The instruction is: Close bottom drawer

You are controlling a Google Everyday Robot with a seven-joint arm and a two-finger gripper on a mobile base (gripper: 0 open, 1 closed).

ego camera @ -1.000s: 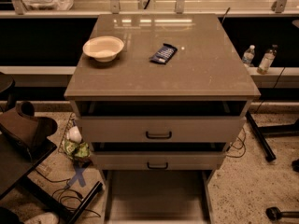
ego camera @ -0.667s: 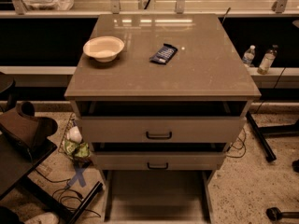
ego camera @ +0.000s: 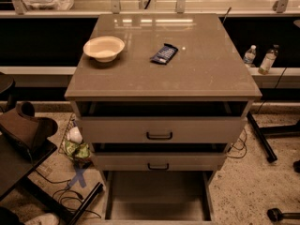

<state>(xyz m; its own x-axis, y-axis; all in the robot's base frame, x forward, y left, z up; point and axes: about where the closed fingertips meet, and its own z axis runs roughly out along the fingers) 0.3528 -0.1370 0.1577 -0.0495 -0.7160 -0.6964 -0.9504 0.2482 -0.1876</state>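
Bottom drawer (ego camera: 157, 196) pulled far out under the partly open middle drawer (ego camera: 158, 162), inside bare, front cut off at the lower edge; gripper (ego camera: 27, 129) out of view (open or closed: cannot tell).

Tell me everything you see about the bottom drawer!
The bottom drawer is pulled far out, below the middle drawer, which is open only slightly. It looks grey-beige, with a flat bare floor and thin side walls; nothing lies inside. Its handle is out of view at the picture's lower edge. The gripper is out of view.
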